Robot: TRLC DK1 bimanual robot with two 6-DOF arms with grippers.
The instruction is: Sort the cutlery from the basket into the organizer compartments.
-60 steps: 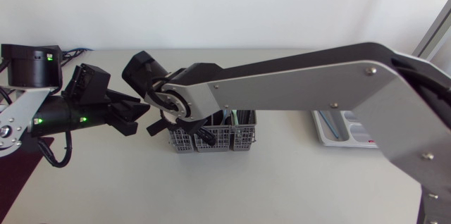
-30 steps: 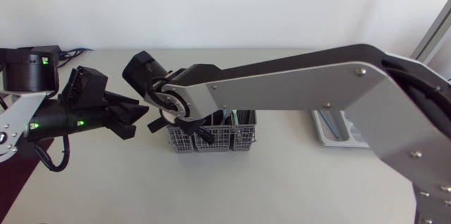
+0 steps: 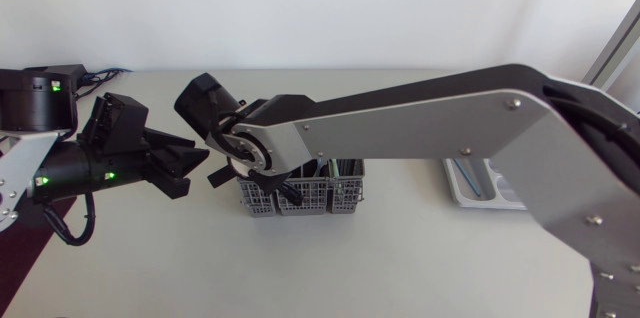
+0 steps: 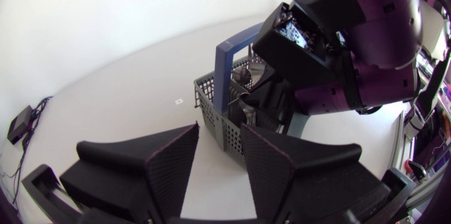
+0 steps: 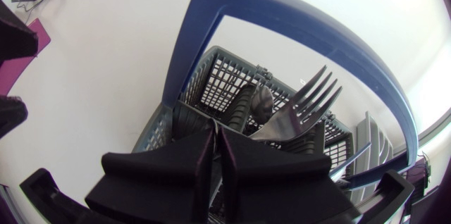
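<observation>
The shiny metal fork (image 5: 299, 108) in the grey mesh basket (image 5: 211, 83) seems stiff, light and slippery, so grip its handle. The right gripper (image 5: 216, 136) is clenched. The left gripper (image 4: 218, 136), at the basket's nine o'clock, is released.

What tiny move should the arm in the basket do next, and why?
Probably lift the right gripper straight up a little. It is down in the basket with its fingers closed together, next to a fork, and I cannot tell whether anything is pinched. A small lift would show that, and whatever it holds must clear the basket before going to the organizer.
</observation>
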